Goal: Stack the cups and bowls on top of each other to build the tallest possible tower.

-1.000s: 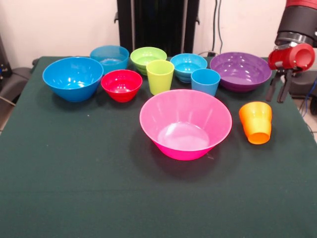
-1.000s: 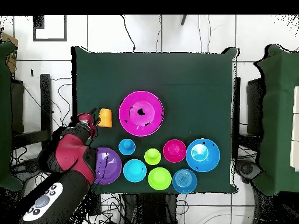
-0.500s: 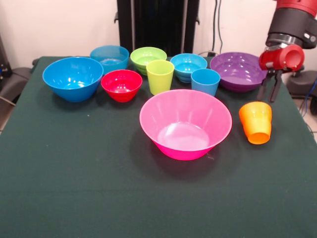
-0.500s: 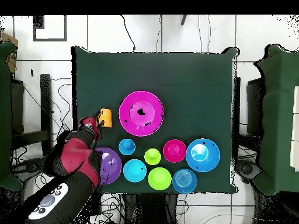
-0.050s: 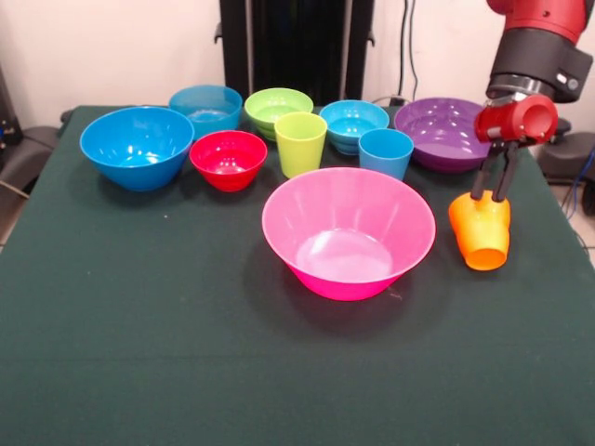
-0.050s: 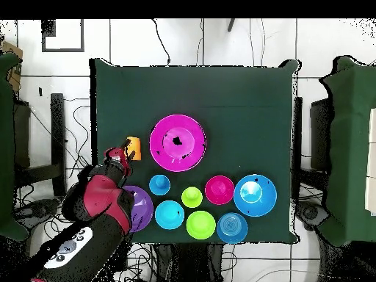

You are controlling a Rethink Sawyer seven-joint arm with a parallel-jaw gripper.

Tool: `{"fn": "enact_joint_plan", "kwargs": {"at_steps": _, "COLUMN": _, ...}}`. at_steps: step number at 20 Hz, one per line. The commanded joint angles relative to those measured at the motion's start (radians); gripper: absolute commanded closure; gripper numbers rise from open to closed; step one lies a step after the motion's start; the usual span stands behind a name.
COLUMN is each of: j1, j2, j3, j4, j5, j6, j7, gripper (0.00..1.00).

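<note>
My gripper (image 5: 491, 197) hangs open with its fingertips just over the top edge of the orange cup (image 5: 482, 234), right of the huge pink bowl (image 5: 311, 271). The orange cup seems to lie on its side with its base toward the front camera. From overhead, the gripper (image 6: 123, 156) sits at the orange cup's (image 6: 134, 146) lower left edge. Behind the pink bowl stand the lime green cup (image 5: 300, 144) and the light blue cup (image 5: 385, 153), both upright. No tower stands; nothing is stacked.
Along the back run the large blue bowl (image 5: 137, 147), red bowl (image 5: 228, 160), ribbed cyan bowl (image 5: 205, 107), lime green bowl (image 5: 277, 110), small blue bowl (image 5: 353, 124) and purple bowl (image 5: 446, 135). The arm's red body partly covers the purple bowl (image 6: 139, 209) from overhead.
The gripper has moved in from the table's right edge toward the orange cup and now hangs directly over it. Cups and bowls have not moved.
</note>
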Motion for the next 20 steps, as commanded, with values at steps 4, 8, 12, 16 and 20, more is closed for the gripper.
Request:
{"fn": "enact_joint_plan", "kwargs": {"at_steps": 4, "j1": -0.018, "j2": 0.061, "j3": 0.146, "j4": 0.005, "j5": -0.031, "j6": 0.005, "j7": -0.006, "gripper": 0.00}}
{"fn": "enact_joint_plan", "kwargs": {"at_steps": 8, "j1": -0.017, "j2": 0.045, "j3": 0.159, "j4": 0.016, "j5": -0.034, "j6": 0.012, "j7": 0.001, "gripper": 0.00}}
{"fn": "enact_joint_plan", "kwargs": {"at_steps": 12, "j1": -0.007, "j2": -0.012, "j3": 0.162, "j4": 0.045, "j5": -0.040, "j6": 0.061, "j7": -0.003, "gripper": 0.00}}
{"fn": "enact_joint_plan", "kwargs": {"at_steps": 16, "j1": -0.004, "j2": -0.041, "j3": 0.168, "j4": 0.070, "j5": -0.051, "j6": 0.068, "j7": -0.004, "gripper": 0.00}}
{"fn": "enact_joint_plan", "kwargs": {"at_steps": 20, "j1": -0.006, "j2": -0.042, "j3": 0.177, "j4": 0.090, "j5": -0.062, "j6": 0.043, "j7": 0.000, "gripper": 0.00}}
